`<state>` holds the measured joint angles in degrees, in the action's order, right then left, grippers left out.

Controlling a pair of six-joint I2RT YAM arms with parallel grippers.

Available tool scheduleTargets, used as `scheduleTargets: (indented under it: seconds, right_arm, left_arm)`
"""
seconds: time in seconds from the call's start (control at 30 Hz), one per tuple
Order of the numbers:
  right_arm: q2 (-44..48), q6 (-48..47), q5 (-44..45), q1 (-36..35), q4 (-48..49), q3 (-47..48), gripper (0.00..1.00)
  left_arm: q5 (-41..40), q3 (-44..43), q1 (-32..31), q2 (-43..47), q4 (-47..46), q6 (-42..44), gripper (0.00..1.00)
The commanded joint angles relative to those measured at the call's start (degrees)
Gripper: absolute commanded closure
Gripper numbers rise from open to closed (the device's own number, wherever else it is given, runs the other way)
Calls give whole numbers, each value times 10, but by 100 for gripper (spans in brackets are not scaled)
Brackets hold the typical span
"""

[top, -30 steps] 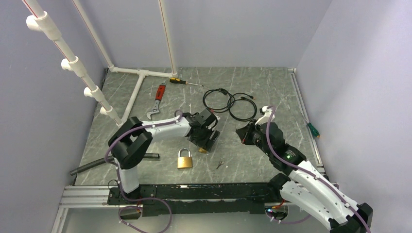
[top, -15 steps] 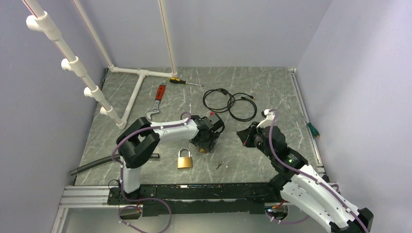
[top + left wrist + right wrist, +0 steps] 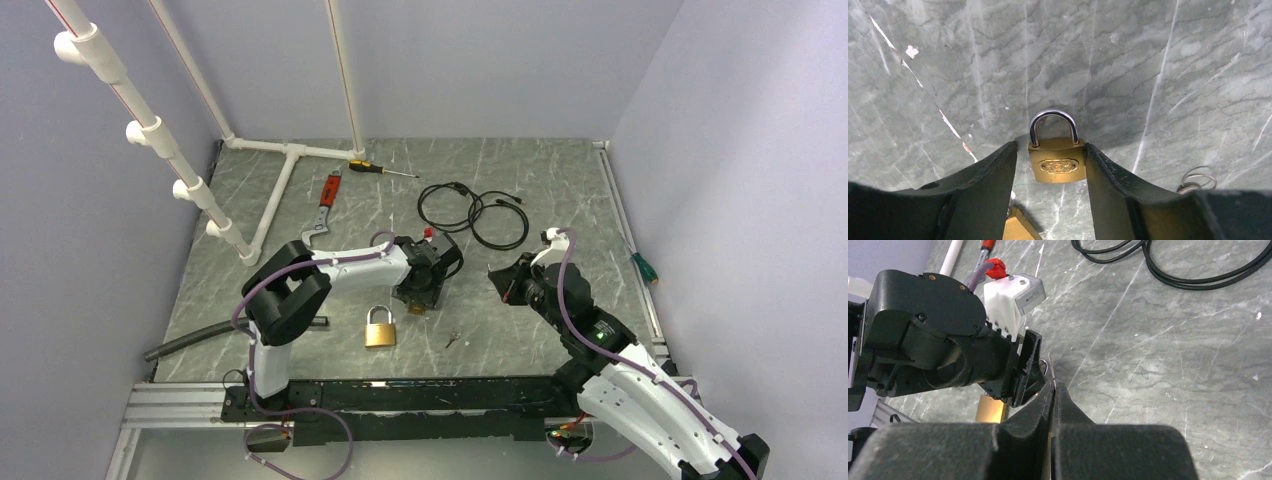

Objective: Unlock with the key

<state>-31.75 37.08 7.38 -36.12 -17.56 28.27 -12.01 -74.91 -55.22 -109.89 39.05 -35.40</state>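
Note:
A brass padlock (image 3: 379, 327) with a steel shackle lies flat on the table. In the left wrist view it (image 3: 1056, 159) shows in the gap between my open left fingers. My left gripper (image 3: 416, 300) hovers low just behind and right of it, closing but still open. My right gripper (image 3: 498, 277) is shut on a thin key (image 3: 1049, 364) whose tip sticks out past the fingertips. It is off the table and points towards the left gripper. A key ring (image 3: 452, 339) lies on the table right of the padlock and also shows in the left wrist view (image 3: 1196, 180).
A small brass piece (image 3: 1015, 227) lies under my left finger; I cannot tell what it is. Black cables (image 3: 475, 212), a red wrench (image 3: 322, 208) and a screwdriver (image 3: 372, 168) lie farther back. White pipes (image 3: 280, 185) stand at the left. A dark tube (image 3: 195, 340) lies front left.
My left wrist has swung a little to the right and turned, staying over the padlock. My right gripper has edged slightly right with the key in it.

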Motion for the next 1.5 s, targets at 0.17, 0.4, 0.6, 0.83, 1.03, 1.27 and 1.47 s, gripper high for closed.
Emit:
scheduleTargets:
  seconds: [0.17,0.4,0.6,0.83,1.03,1.27,1.47]
  right_arm:
    - [8,2,1,2,16,-7,100]
    - [6,3,0,2,18,-8,100]
    - [2,11,-8,2,34,-12,100]
    - [-37,35,-35,2,100,-20,100]
    - [-103,76,-78,1,180,-18,100]
    - [-191,94,-93,-33,247,7,100]
    - [-281,91,-38,-101,285,46,100]
  left_arm:
    - [-13,13,1,-1,23,-77,50]
    - [-11,60,1,29,-40,-85,78]
    - [-10,30,22,75,-36,-62,100]
    - [125,33,140,155,-84,-65,100]
    - [212,11,223,185,-97,-106,100]
    - [350,-20,305,145,-87,-157,100]
    - [450,-16,330,125,-123,-171,100]
